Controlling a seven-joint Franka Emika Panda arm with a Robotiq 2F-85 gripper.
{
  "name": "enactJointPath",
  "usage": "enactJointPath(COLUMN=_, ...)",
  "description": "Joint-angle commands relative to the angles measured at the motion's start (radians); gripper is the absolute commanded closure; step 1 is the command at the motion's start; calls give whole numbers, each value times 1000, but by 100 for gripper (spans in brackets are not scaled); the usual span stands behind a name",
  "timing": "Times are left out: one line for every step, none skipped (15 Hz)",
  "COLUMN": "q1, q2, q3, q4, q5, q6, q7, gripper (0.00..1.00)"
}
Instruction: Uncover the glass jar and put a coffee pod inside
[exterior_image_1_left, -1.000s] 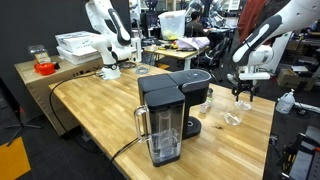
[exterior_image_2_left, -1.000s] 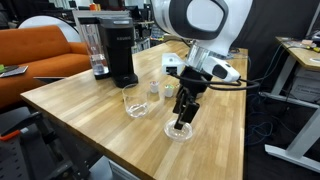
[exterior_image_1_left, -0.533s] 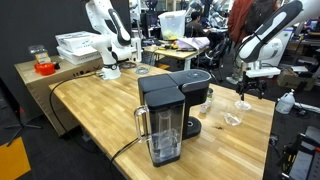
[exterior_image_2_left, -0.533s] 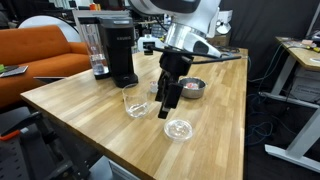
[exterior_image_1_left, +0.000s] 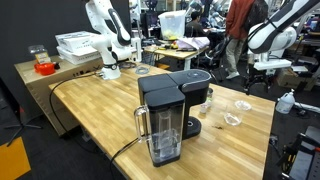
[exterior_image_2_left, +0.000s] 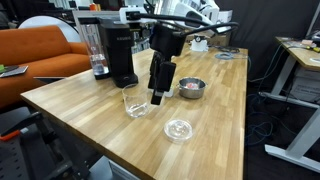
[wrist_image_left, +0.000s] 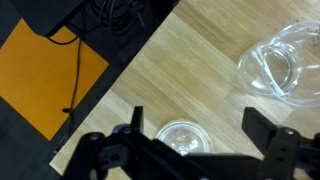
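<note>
Jaws wide apart and empty. The gripper (exterior_image_2_left: 157, 97) hangs above the table, clear of everything; in the wrist view both fingers (wrist_image_left: 135, 125) frame bare wood and glass with nothing between the pads.

Glass jar (exterior_image_2_left: 132, 102) stands upright on the butcher-block table (exterior_image_2_left: 80, 110), uncovered, just left of the gripper and near the black coffee machine (exterior_image_2_left: 115, 50). Its glass lid (exterior_image_2_left: 179, 128) lies flat on the wood, near and right of the jar and apart from it. My read: it sits there so the jar mouth stays free and the reach to the pods is unobstructed.

Metal bowl (exterior_image_2_left: 190, 88) sits just right of the gripper, with something pinkish inside. Probably the coffee pods; too small to confirm.

Wrist view shows two round clear pieces on the wood. The upper-right one is the jar and the bottom one is the lid.

Judgement: uncovering done, pod step not yet begun. Open jaws at this height suit a move across to the bowl. Risk: clipping the jar rim on the way.
</note>
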Motion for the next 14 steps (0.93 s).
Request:
enactJointPath(q1=-3, q2=0, q3=3, q4=0, q5=-1, q6=-2, q7=1, gripper=0)
enactJointPath(q1=-3, q2=0, q3=3, q4=0, q5=-1, q6=-2, q7=1, gripper=0)
enactJointPath(q1=-3, q2=0, q3=3, q4=0, q5=-1, q6=-2, q7=1, gripper=0)
enactJointPath(q1=-3, q2=0, q3=3, q4=0, q5=-1, q6=-2, q7=1, gripper=0)
enactJointPath(q1=-3, q2=0, q3=3, q4=0, q5=-1, q6=-2, q7=1, gripper=0)
enactJointPath(q1=0, q2=1, q3=2, q4=0, q5=-7, q6=8, q7=7, gripper=0)
enactJointPath(q1=1, q2=2, q3=5, q4=4, q5=-9, q6=12, q7=0, gripper=0)
enactJointPath(q1=3, q2=2, q3=11, q4=11, q5=-12, q6=10, q7=-17, gripper=0)
enactJointPath(q1=9, q2=2, q3=15, q4=17, q5=-22, q6=15, q7=-22, gripper=0)
enactJointPath(q1=16, q2=5, q3=20, q4=32, q5=-32, q6=16, q7=-22, gripper=0)
enactJointPath(q1=23, q2=9, q3=26, q4=47, q5=-35, q6=16, q7=-25, gripper=0)
enactJointPath(q1=31, q2=18, q3=33, q4=67, q5=-44, q6=16, q7=-21, gripper=0)
enactJointPath(q1=38, q2=25, q3=40, q4=85, q5=-47, q6=14, q7=-23, gripper=0)
enactJointPath(q1=45, q2=37, q3=49, q4=107, q5=-43, q6=8, q7=-32, gripper=0)
